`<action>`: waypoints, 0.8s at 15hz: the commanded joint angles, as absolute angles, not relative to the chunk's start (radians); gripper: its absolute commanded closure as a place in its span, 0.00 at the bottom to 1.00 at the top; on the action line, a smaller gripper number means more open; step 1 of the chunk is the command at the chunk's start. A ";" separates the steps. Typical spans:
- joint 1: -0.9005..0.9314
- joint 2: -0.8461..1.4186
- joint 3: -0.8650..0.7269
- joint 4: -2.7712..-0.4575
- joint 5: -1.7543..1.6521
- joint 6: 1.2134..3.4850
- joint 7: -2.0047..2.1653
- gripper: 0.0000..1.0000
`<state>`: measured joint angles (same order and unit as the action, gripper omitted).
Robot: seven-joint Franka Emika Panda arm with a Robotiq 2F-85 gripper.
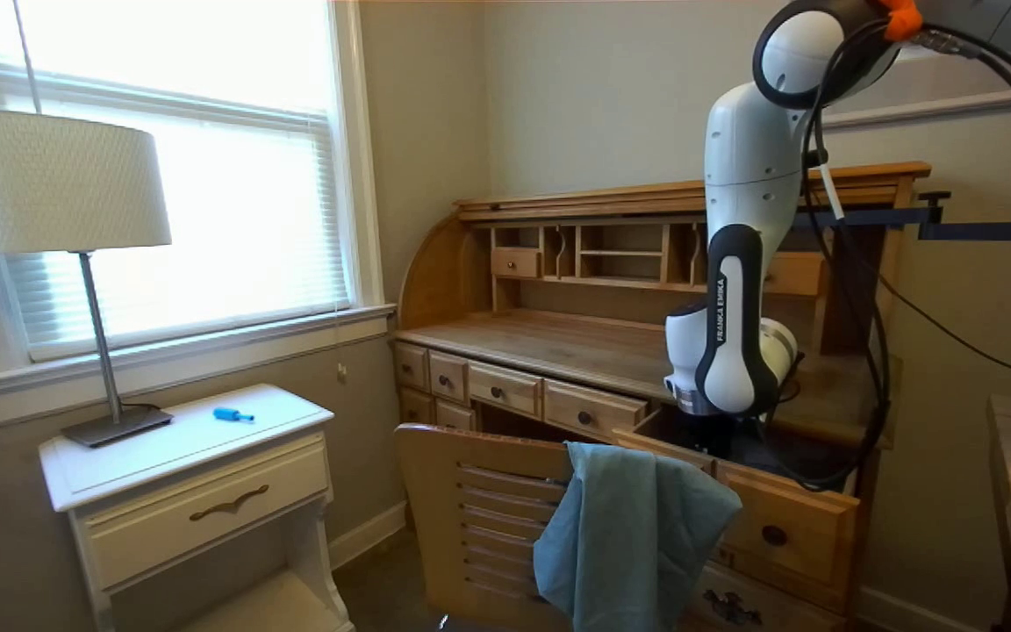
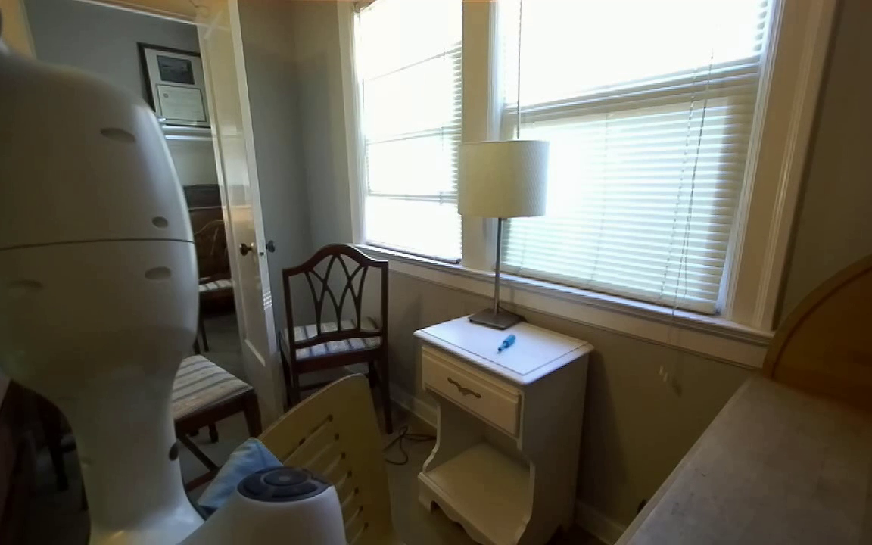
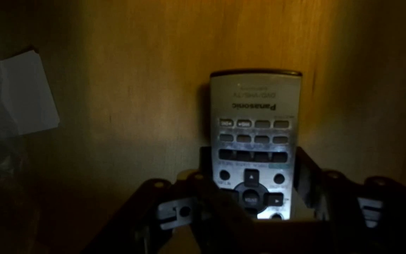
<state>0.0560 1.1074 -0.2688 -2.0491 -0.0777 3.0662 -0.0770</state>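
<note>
Remote (image 3: 256,91) in drawer (image 1: 808,527), between fingers (image 3: 305,173) of tool (image 3: 253,162); lamp (image 2: 502,179) on nightstand (image 2: 549,352); cloth (image 1: 628,527) over chair back (image 1: 435,518).

A home: the gripper (image 3: 253,162) sits inside a drawer (image 1: 808,527) of a roll-top desk (image 1: 558,338), a slatted chair (image 1: 435,491) near it; well apart from it are a white nightstand (image 1: 154,531), shaded lamp (image 1: 49,184) and blind-hung window (image 1: 242,228).

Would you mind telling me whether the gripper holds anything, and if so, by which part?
The gripper appears to hold the Panasonic remote control by both long side edges, level with the dark button row.
</note>
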 commanded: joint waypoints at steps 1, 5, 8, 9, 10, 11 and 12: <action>0.086 1.058 -0.296 -2.113 -0.077 3.098 -0.034 0.69; 0.083 0.991 -0.288 -2.199 -0.068 3.139 -0.017 0.69; 0.101 0.951 -0.293 -2.249 -0.064 3.168 -0.010 0.69; 0.105 0.934 -0.294 -2.269 -0.062 3.173 -0.009 0.69; 0.110 0.918 -0.296 -2.285 -0.061 3.172 -0.009 0.69; 0.113 0.899 -0.296 -2.308 -0.060 3.171 -0.008 0.69; 0.115 0.884 -0.296 -2.323 -0.059 3.171 -0.007 0.69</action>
